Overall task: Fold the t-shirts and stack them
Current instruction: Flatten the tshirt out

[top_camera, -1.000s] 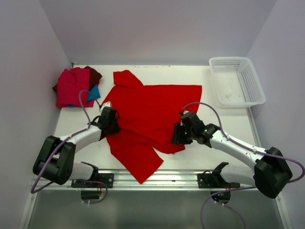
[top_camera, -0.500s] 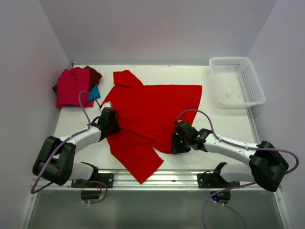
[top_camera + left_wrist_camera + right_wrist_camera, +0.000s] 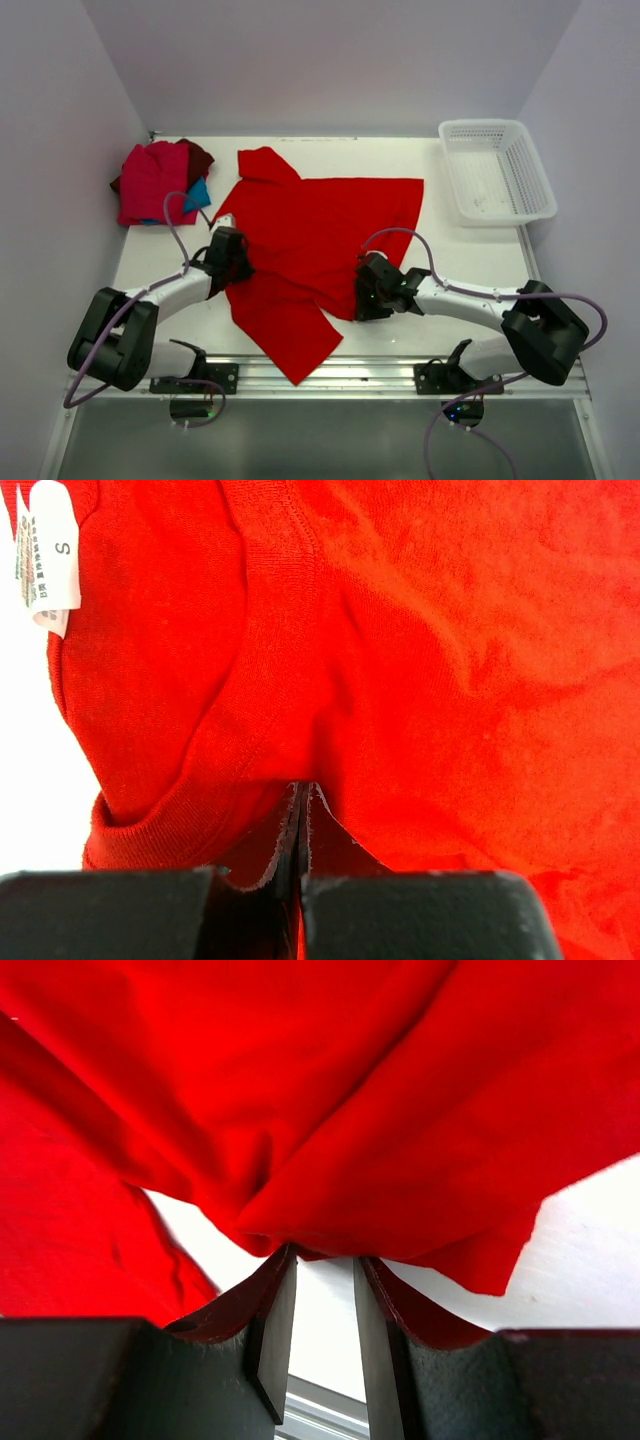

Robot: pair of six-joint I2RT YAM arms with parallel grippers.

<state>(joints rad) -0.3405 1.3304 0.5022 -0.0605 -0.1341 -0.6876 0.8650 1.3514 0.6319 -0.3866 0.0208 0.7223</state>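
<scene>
While pale walls point(image 3: 330, 60) enclose it, the white table point(image 3: 485, 250) bears t-shirts point(image 3: 320, 215).

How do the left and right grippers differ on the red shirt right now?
The left gripper is shut and pinches the red shirt near the collar, by the size label. The right gripper has its jaws a slit apart, with the table showing between them.
The left is at the shirt's left edge. The right is at its near edge, where bunched cloth meets its tips and is not plainly clamped.
Both are low on the same shirt.
</scene>
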